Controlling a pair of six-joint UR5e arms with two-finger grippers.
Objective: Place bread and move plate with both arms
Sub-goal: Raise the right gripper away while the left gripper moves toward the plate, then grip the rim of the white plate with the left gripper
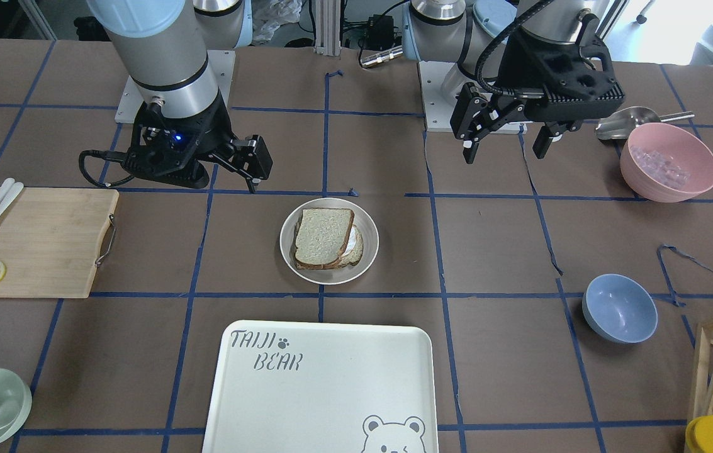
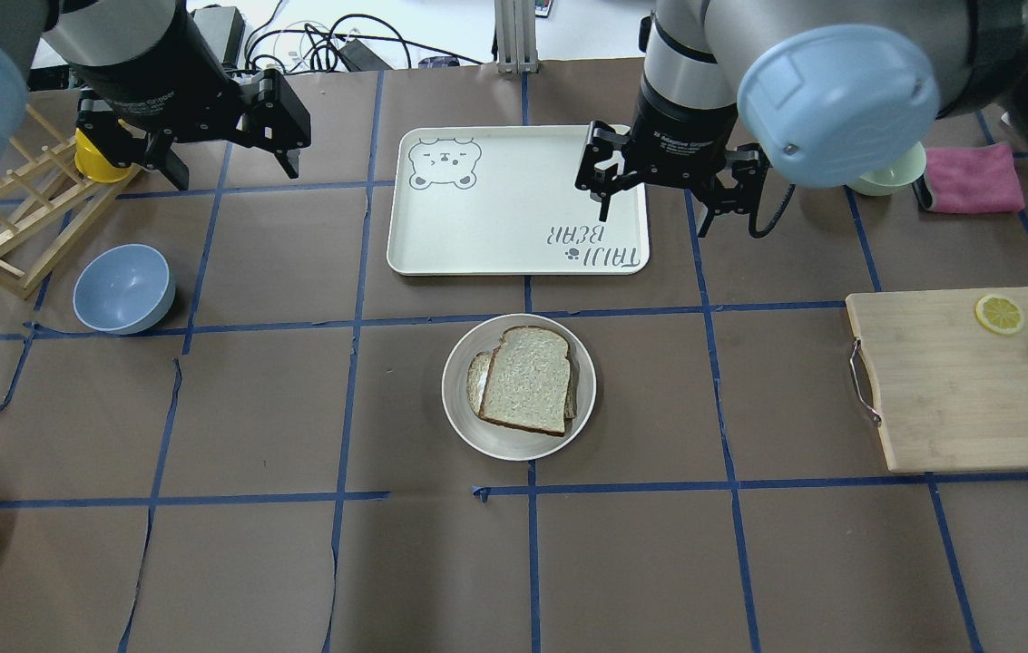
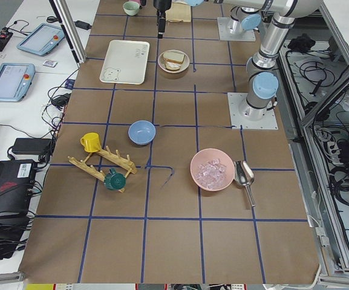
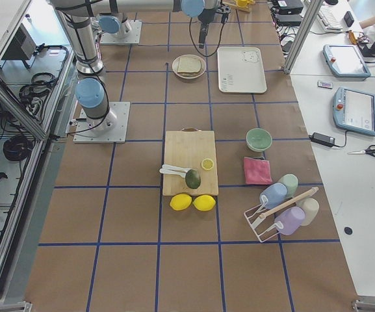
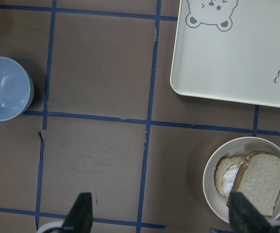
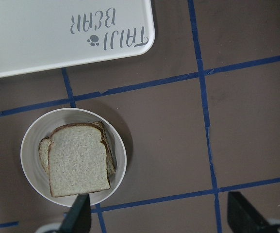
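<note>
Gaping, left end effector (image 1: 506, 154) and right end effector (image 2: 656, 220) hang; tray (image 2: 495, 218) near plate (image 2: 514, 448).

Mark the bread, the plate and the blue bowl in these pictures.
bread (image 2: 527, 381): overhead exterior view, middle of the top slice's pale crumb.
plate (image 2: 514, 447): overhead exterior view, bare cream surface just inside the rim.
blue bowl (image 2: 123, 288): overhead exterior view, inside of its hollow.

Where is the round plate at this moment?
In the overhead view, the plate stands near the middle of the table, just nearer the robot than the TAIJI BEAR tray, with the bread lying on it.
</note>
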